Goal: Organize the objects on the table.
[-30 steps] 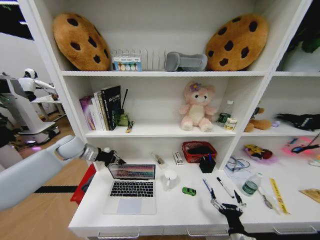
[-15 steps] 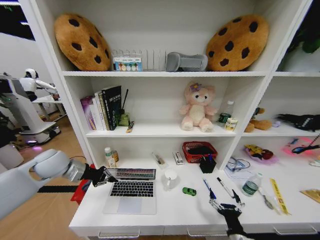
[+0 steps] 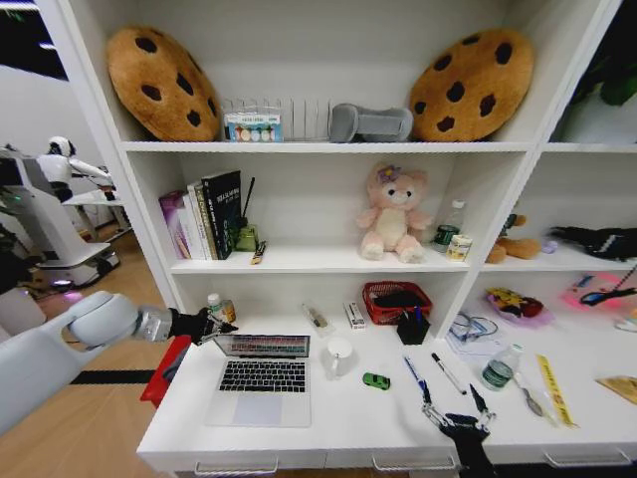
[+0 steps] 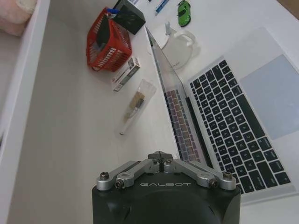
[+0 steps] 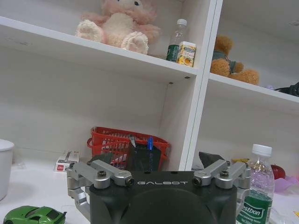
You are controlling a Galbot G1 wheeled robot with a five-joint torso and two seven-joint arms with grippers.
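Left wrist view has our left gripper with jaws closed, empty, just behind the laptop lid's corner. Our right gripper hovers open at the table front, empty; its fingertips are in view. Pens lie just beyond it, the car to its left.

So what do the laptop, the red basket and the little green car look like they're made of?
Laptop: likely aluminium, matte silver shell with black keys. Red basket: probably plastic, a uniform red open lattice. Green car: glossy painted shell, metal or plastic, can't tell which.
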